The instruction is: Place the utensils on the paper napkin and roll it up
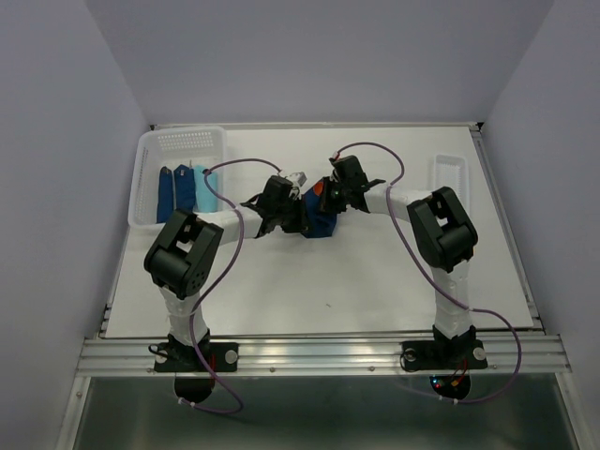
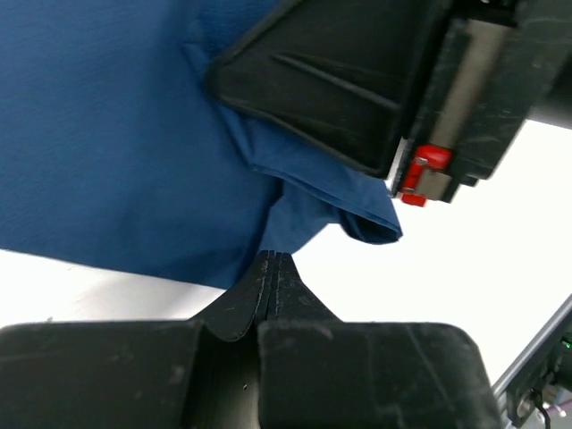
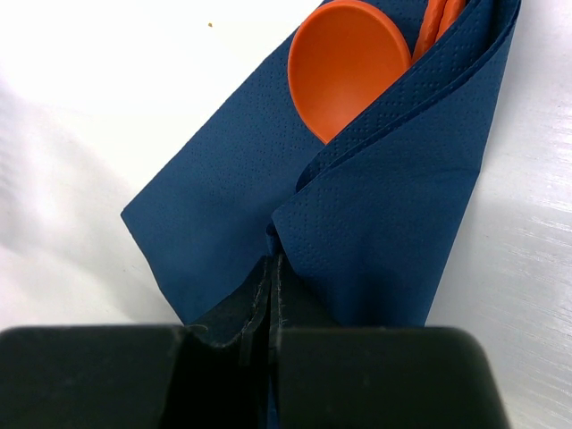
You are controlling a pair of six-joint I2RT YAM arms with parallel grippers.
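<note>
The dark navy paper napkin (image 1: 319, 223) lies mid-table, folded over orange utensils. In the right wrist view the napkin (image 3: 402, 197) wraps an orange spoon (image 3: 344, 63), and a second orange utensil (image 3: 440, 20) shows beside it. My right gripper (image 3: 273, 264) is shut, pinching a fold of the napkin at its near corner. In the left wrist view the napkin (image 2: 116, 134) fills the upper left. My left gripper (image 2: 273, 259) is shut just above its lower edge. The right gripper's black head (image 2: 357, 80) presses on the paper just beyond. From above, the left gripper (image 1: 292, 210) and right gripper (image 1: 324, 201) meet over the napkin.
A white perforated basket (image 1: 178, 142) stands at the back left with dark blue and light blue rolls (image 1: 186, 187) inside. A small white tray (image 1: 450, 171) sits at the back right. Purple cables loop over both arms. Walls close in on three sides.
</note>
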